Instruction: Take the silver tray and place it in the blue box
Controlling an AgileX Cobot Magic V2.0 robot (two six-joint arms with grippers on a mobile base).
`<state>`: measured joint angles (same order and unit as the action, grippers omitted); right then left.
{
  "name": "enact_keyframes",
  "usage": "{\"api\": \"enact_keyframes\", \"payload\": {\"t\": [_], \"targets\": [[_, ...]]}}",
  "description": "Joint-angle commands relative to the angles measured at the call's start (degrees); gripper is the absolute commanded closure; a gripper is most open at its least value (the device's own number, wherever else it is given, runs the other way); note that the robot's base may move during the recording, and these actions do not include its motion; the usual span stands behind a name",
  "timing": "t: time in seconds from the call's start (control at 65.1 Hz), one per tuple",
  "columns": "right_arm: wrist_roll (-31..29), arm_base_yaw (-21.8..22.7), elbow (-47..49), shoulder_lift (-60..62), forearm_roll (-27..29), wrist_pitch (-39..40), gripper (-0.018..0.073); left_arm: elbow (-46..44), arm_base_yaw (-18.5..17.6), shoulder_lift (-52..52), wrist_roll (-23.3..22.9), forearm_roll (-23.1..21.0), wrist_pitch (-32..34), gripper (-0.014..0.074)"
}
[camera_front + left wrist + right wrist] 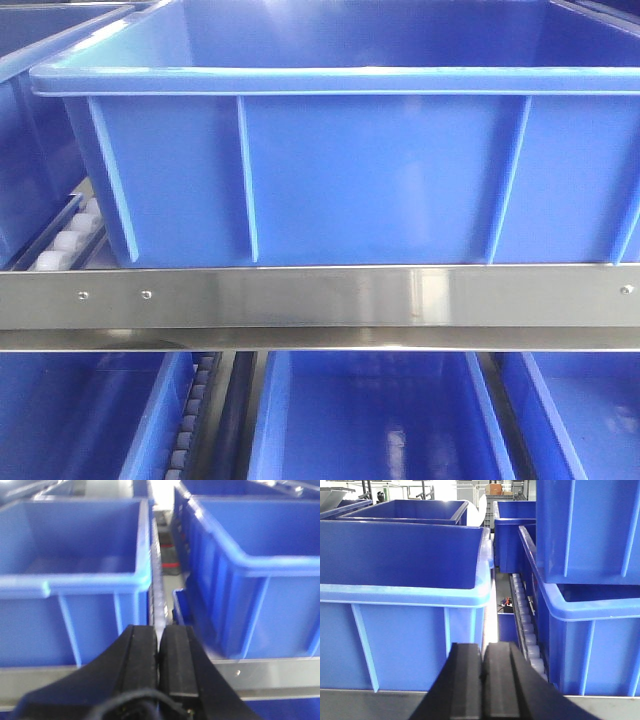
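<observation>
Blue box (pixel 370 170): on a steel shelf rail (pixel 320 298), front-centre, apparently bare inside.
Silver tray: unseen in any view.
Left gripper (pixel 159 652): jaws pressed together, holding nothing.
Right gripper (pixel 483 672): likewise.

The large blue plastic ribbed box (pixel 330 150) sits on a steel shelf rail (pixel 320 300); more blue plastic crates (pixel 370 420) lie below.

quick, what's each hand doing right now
left hand: closed, holding nothing
right hand: closed, holding nothing
</observation>
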<state>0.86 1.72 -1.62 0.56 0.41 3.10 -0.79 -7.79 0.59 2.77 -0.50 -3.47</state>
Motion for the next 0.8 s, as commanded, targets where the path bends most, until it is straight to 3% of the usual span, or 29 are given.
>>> {"api": "enact_keyframes", "payload": {"t": [0.0, 0.077, 0.123, 0.783], "targets": [[-0.1, 0.3, 1.0, 1.2, 0.2, 5.3, 0.051, 1.2, 0.5, 1.0, 0.3, -1.6, 8.1, 0.0603], [-0.1, 0.3, 1.0, 1.2, 0.2, 5.3, 0.051, 3.7, 0.5, 1.0, -0.2, -1.6, 10.9, 0.0603], [-0.1, 0.3, 1.0, 1.2, 0.2, 5.3, 0.051, 3.5, 0.5, 1.0, -0.2, -1.6, 8.4, 0.0603], [-0.1, 0.3, 1.0, 1.2, 0.2, 5.3, 0.051, 3.5, 0.5, 1.0, -0.2, -2.0, 9.6, 0.0604]]}}
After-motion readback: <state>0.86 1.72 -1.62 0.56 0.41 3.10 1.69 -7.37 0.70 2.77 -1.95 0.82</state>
